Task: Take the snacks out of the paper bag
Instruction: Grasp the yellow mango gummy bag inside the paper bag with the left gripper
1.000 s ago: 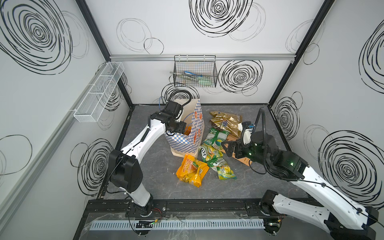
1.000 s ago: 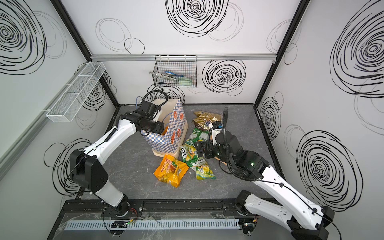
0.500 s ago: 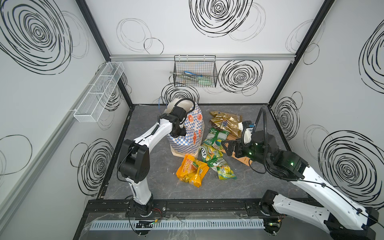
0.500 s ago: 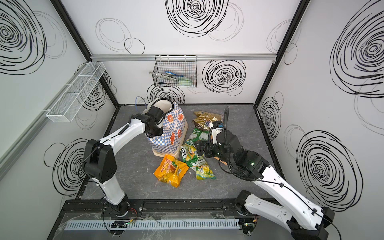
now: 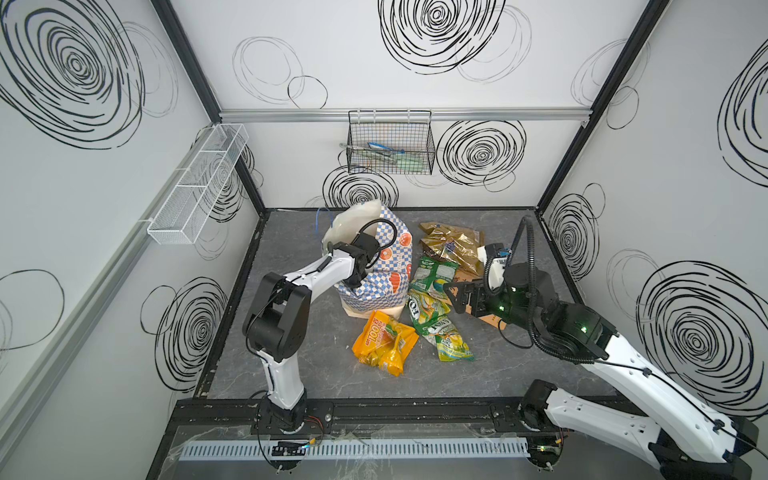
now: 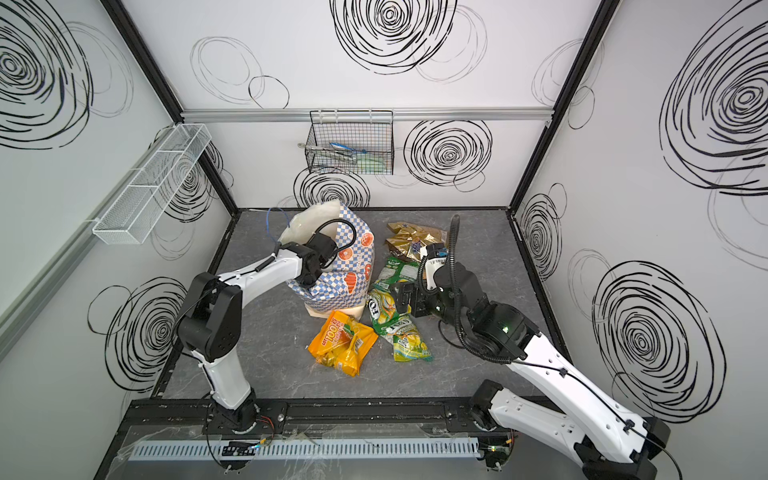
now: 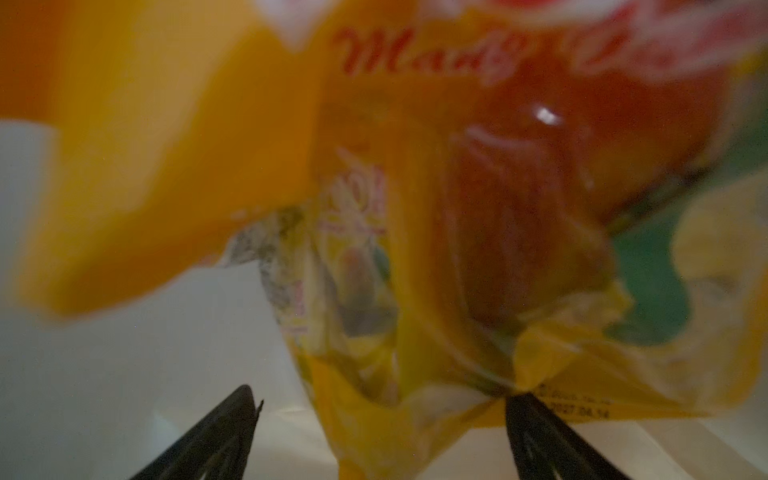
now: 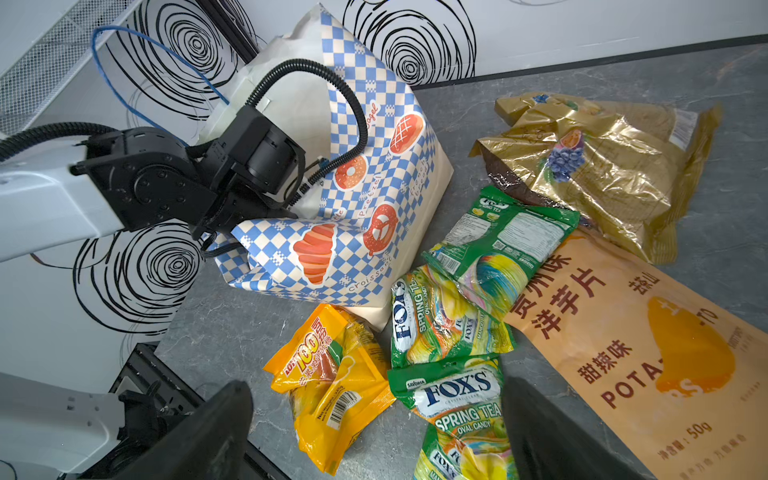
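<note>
My left end effector (image 7: 380,392) gaped inside the paper bag (image 5: 392,291), astride a yellow-orange packet (image 7: 415,291); closing on its crimped edge seemed wisest.

Grey marbled tabletop (image 5: 324,370): paper bag (image 5: 390,282), scattered snacks (image 5: 428,309).

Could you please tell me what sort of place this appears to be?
Probably a robot test enclosure rather than a home: swirl-printed white walls, two robot arms on a black base rail, and a wire basket hung on the back wall.
</note>
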Available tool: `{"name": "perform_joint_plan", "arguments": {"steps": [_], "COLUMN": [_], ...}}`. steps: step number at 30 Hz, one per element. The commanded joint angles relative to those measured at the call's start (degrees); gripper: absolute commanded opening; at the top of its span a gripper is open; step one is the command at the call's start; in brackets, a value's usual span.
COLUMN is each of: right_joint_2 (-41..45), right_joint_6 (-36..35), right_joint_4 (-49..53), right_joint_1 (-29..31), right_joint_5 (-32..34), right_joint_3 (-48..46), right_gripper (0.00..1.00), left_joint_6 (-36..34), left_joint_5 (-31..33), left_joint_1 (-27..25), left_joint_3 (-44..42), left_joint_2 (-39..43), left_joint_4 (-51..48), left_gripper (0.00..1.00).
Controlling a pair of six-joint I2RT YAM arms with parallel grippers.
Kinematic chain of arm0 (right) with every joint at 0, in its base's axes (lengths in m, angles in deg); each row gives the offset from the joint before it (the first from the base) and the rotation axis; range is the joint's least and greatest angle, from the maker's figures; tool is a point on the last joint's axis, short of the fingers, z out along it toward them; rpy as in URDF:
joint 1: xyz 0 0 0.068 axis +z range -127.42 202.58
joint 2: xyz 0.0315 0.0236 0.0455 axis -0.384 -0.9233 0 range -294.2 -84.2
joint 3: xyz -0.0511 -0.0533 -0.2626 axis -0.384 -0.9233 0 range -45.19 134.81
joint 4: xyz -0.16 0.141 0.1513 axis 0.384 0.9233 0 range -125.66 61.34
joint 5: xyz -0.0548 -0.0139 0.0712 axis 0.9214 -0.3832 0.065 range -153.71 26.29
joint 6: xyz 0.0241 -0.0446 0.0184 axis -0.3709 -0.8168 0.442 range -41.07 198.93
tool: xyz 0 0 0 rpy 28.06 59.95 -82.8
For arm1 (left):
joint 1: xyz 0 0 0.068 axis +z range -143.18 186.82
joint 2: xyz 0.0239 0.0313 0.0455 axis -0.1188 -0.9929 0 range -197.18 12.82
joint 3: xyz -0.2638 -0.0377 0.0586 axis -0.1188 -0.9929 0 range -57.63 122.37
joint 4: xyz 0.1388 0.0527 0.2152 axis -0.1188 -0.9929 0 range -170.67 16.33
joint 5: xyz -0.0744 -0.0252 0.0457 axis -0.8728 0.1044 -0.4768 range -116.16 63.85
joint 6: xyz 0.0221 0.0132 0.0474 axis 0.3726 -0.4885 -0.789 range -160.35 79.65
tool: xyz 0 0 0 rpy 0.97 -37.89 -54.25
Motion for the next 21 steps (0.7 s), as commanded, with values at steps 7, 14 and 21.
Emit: {"name": "perform_joint_plan", "arguments": {"steps": [7, 14, 21], "right_joint_2": [1.2, 1.7, 2.7], "right_joint_6": [0.1, 0.3, 0.4], "right_joint_4": [-1.2, -0.8, -0.5], "right_joint_1": [-0.4, -0.4, -0.4], "right_joint_5": [0.1, 0.3, 0.9], "right_joint_3": [-0.2, -0.1, -0.6], "right_gripper": [0.97, 0.97, 0.97], "left_joint_6": [1.5, 1.0, 1.0], "left_joint_5": [-3.4, -5.1, -6.3], "left_joint_1": [1.2, 1.2, 1.2], "left_joint_3": [-2.5, -2.7, -2.8], "left_joint_2": [-1.6, -5.7, -5.1], "left_joint_4": [5.8, 5.6, 6.1], "left_gripper": [0.91, 0.81, 0.34]}}
